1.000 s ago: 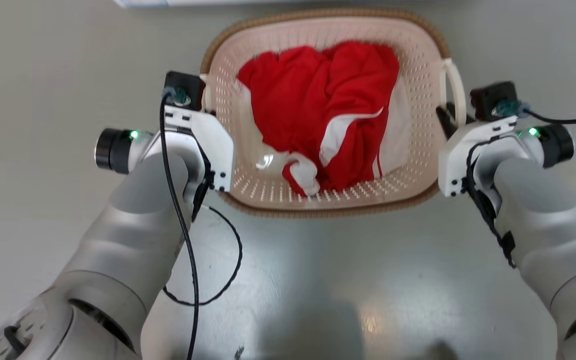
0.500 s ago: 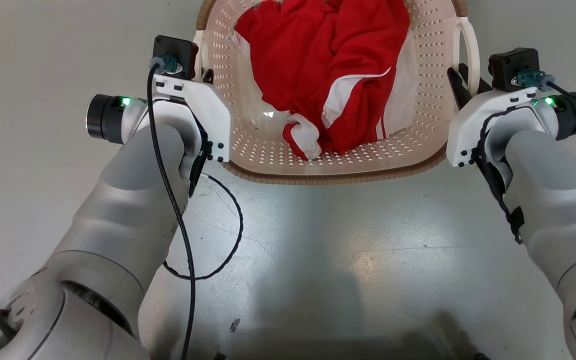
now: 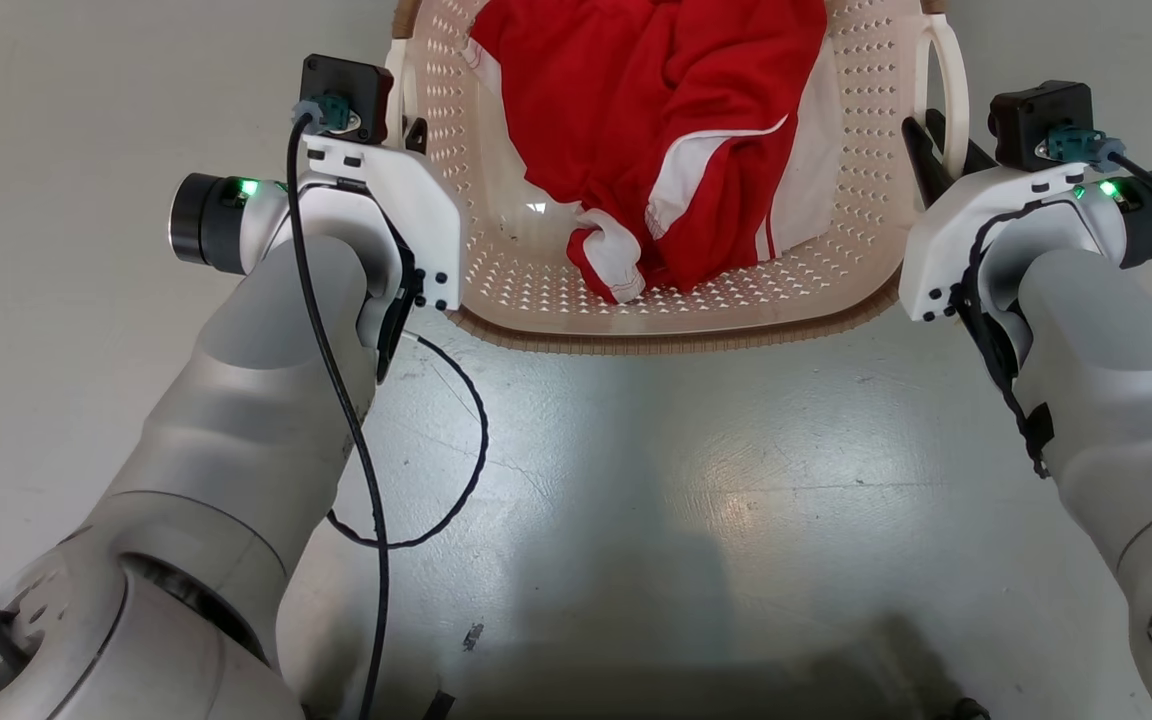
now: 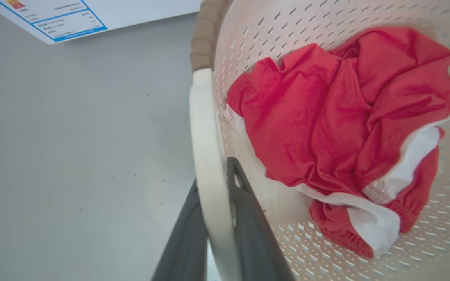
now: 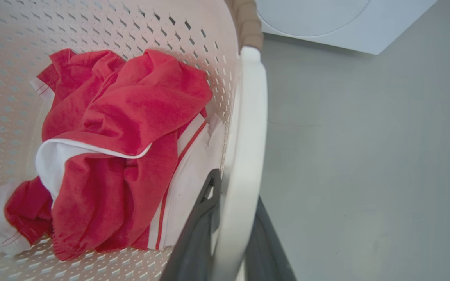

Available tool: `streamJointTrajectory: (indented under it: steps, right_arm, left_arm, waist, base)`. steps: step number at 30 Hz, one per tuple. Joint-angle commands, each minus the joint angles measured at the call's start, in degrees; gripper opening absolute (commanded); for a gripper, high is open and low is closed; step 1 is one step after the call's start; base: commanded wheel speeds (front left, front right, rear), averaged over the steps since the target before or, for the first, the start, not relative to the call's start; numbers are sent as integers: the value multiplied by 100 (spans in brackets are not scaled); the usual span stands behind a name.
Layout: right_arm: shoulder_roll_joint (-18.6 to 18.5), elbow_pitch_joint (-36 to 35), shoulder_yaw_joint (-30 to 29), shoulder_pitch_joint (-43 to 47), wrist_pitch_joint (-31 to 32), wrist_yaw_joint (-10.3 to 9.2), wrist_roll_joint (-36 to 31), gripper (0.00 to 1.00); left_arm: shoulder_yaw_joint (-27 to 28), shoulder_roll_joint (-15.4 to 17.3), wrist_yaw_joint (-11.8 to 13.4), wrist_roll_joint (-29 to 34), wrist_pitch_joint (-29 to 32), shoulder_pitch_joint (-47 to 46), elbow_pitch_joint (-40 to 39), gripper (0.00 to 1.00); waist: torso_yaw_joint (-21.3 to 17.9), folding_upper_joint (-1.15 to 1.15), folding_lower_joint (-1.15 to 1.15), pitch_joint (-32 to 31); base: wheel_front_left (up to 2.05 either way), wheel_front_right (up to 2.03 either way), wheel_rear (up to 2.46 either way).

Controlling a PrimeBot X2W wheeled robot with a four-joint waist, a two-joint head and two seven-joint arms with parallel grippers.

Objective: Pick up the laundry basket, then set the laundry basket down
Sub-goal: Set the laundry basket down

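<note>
The laundry basket (image 3: 676, 338), cream perforated plastic with a brown woven-look rim, lies between my two arms at the top of the head view, its far end cut off. It holds crumpled red and white clothes (image 3: 656, 120). My left gripper (image 3: 411, 135) is shut on the white left loop handle (image 4: 205, 136); a dark finger (image 4: 248, 218) sits on each side of it. My right gripper (image 3: 939, 158) is shut on the right loop handle (image 5: 248, 117), fingers (image 5: 199, 226) clamping it from both sides. Whether the basket's bottom touches the floor is hidden.
The grey floor (image 3: 686, 480) is glossy. A white washing machine (image 5: 326, 19) stands just beyond the basket, and its label (image 4: 53, 15) is in the left wrist view. A black cable (image 3: 436, 480) loops off my left forearm. A dark shape (image 3: 736, 690) lies along the head view's bottom edge.
The whole head picture has shifted, so the camera moved. Basket and both grippers now sit higher in it and look larger, the basket's far rim out of frame. Both grips are unchanged.
</note>
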Motion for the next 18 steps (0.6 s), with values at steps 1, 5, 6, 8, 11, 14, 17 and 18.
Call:
streamJointTrajectory:
  steps: [1,5,6,8,11,14,17,18]
  right_arm:
    - [32,-42,14,240,-59,41,-162,0]
    - [69,-42,-77,237,-49,41,-243,0]
    - [86,-42,-105,236,-44,41,-269,0]
    - [112,-42,-160,232,-39,41,-314,0]
    - [152,-42,-248,237,-35,41,-386,0]
    - [176,-42,-327,256,-35,41,-461,0]
    - [192,-42,-398,268,-26,41,-530,0]
    - [197,-42,-421,269,-20,41,-551,0]
  left_arm:
    - [26,168,-2,-29,-79,-131,-17,0]
    - [11,176,-8,-31,-66,-141,-10,0]
    - [6,178,-10,-32,-67,-145,-8,0]
    - [-5,183,-13,-32,-63,-154,-5,0]
    - [-19,192,-9,-34,-57,-167,-1,0]
    - [-33,191,-9,-38,-51,-174,3,0]
    - [-47,188,-9,-44,-49,-171,5,0]
    - [-51,188,-10,-46,-50,-172,6,0]
  waist:
    - [-7,0,0,10]
    - [-14,0,0,32]
    - [-19,0,0,38]
    - [-30,0,0,50]
    - [-48,0,0,65]
    - [-55,0,0,76]
    - [-60,0,0,85]
    - [-62,0,0,89]
  base:
    - [0,0,0]
    - [0,0,0]
    - [0,0,0]
    - [0,0,0]
    - [0,0,0]
    - [0,0,0]
    - [0,0,0]
    - [0,0,0]
